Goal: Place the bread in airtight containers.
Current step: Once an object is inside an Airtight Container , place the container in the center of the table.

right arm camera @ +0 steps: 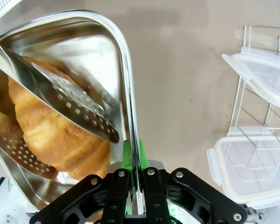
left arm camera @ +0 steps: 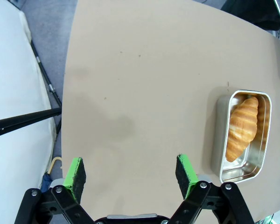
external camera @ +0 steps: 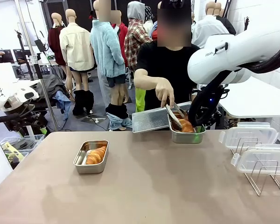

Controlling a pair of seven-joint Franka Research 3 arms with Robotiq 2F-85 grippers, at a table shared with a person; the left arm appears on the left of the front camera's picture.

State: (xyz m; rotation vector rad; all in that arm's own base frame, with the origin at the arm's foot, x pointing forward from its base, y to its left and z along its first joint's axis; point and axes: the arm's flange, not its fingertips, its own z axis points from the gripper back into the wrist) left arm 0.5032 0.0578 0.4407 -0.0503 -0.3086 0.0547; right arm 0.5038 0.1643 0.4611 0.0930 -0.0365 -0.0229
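Your right arm reaches in from the right and bends down at the far edge of the table, where the right gripper (external camera: 198,127) (right arm camera: 132,150) has its green pads pressed together on the rim of the far tin (external camera: 186,137) (right arm camera: 126,70), one finger inside the wall and one outside. Your left gripper (left arm camera: 130,170) hangs above bare table (left arm camera: 144,79) with its jaws spread wide and nothing between them. Across the table, the person's hand (external camera: 164,93) holds perforated metal tongs (external camera: 173,115) (right arm camera: 72,101) angled down into the far tin, their two blades closed around a croissant (external camera: 185,125) (right arm camera: 53,135) that lies inside it against the near wall. You can't tell from the pictures whether that croissant already rests on the tin's floor. The near tin (external camera: 79,162) (left arm camera: 218,133) stands on the table toward your left, well apart from the far one, and holds a second croissant (external camera: 96,155) (left arm camera: 241,128) lying lengthwise. A flat steel tray (external camera: 150,119) leans just beside the far tin, on its left. At your right, two clear lids (external camera: 249,135) (right arm camera: 261,70) rest on a wire rack (external camera: 266,179).
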